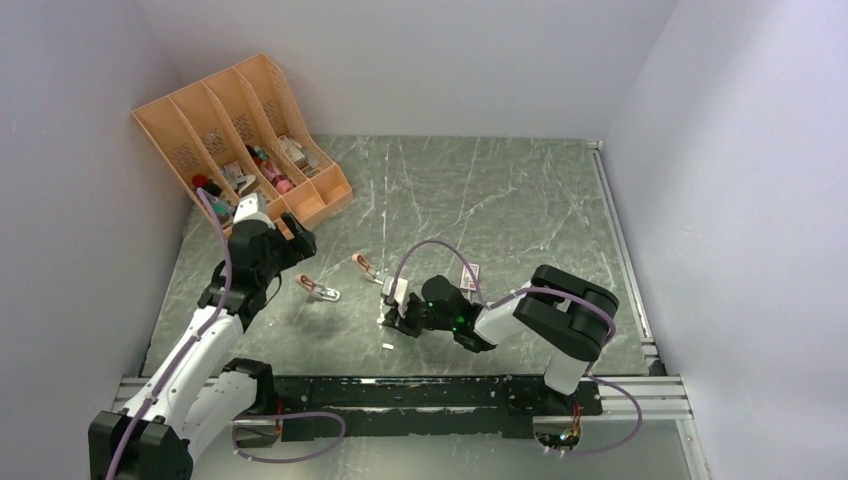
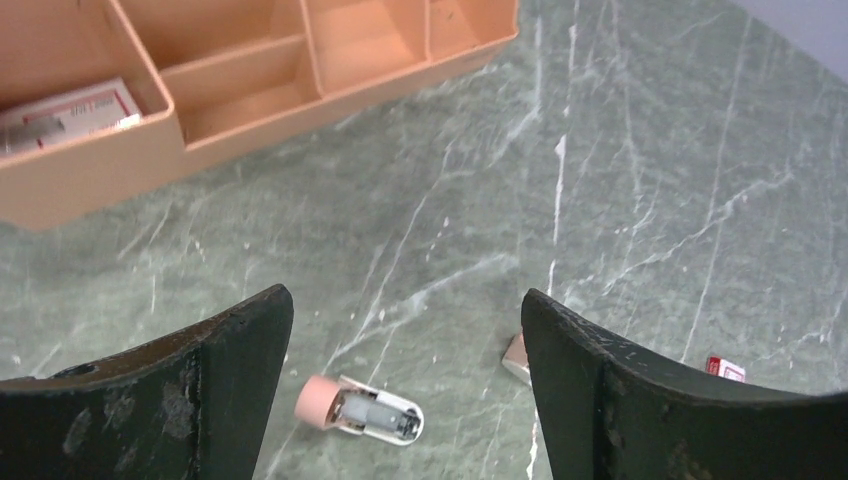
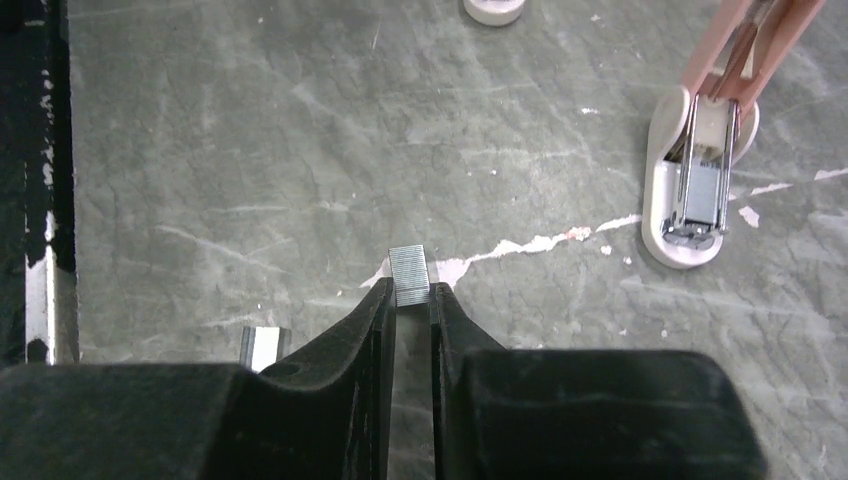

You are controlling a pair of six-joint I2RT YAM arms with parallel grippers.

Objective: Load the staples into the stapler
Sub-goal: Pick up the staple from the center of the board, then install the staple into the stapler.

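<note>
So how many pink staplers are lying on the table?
2. The left stapler lies in front of the orange organizer; the right stapler lies just beside it. The organizer might hide more.

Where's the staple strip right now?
In the right wrist view, the staple strip is pinched between the tips of the right gripper at bottom centre. The open stapler lies ahead, to its upper right.

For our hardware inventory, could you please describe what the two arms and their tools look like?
The left arm and right arm have white links, black joint housings and lilac cables looping along them. The left tool and right tool have black, scuffed, tapering fingers. A green light glows on the right arm.
</note>
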